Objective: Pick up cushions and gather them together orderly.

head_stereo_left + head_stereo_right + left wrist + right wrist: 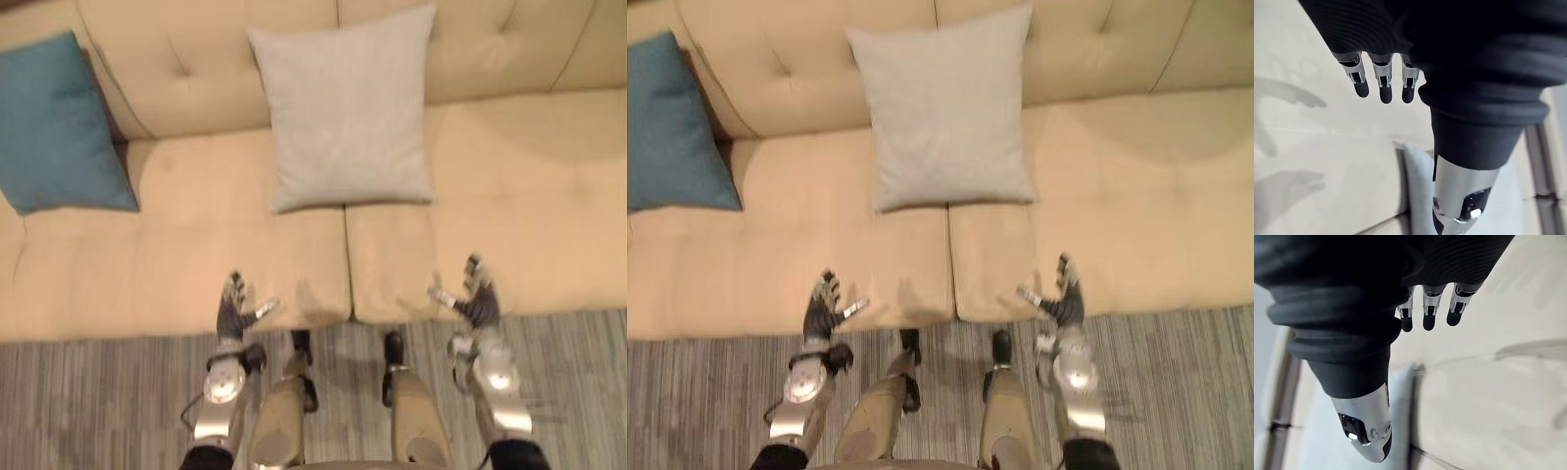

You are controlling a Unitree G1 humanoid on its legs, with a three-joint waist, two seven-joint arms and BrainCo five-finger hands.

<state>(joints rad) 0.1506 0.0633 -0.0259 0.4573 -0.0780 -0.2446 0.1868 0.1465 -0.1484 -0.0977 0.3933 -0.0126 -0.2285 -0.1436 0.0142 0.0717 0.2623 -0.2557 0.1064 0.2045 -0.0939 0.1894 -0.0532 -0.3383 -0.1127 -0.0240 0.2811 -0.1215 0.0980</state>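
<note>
**Colleague:** Where are the cushions right now?

**Me:** I've got the grey cushion (348, 113) in the middle of the beige sofa (196, 255). Its top leans on the backrest and its lower edge sits on the seat. The blue cushion (54, 122) is well apart from it, off to the robot's left. It is propped against the backrest too and tilted, with a stretch of seat between the two.

**Colleague:** And the hands?

**Me:** Both are spread wide, with the fingers straight and the thumbs pointing in toward each other. The left hand (232, 311) is on the robot's side of the grey cushion, roughly in line with that cushion's left edge. It hangs over the front edge of the seat. The right hand (480, 299) is on the same near side, a little beyond the grey cushion's right edge. I'd call both well apart from the grey cushion, and the blue one is further off again.

**Colleague:** Do the wrist cameras agree?

**Me:** Yes. On the left wrist I see the fingers (1383, 83) straight in a row above the pale seat fabric. On the right wrist the fingers (1427, 313) are the same.

**Colleague:** Anything else in the scene?

**Me:** A seam in the seat (348, 259) runs from under the grey cushion's lower edge toward the robot, passing between the two hands. A striped grey rug (98, 392) lies on the near side of the sofa.
</note>
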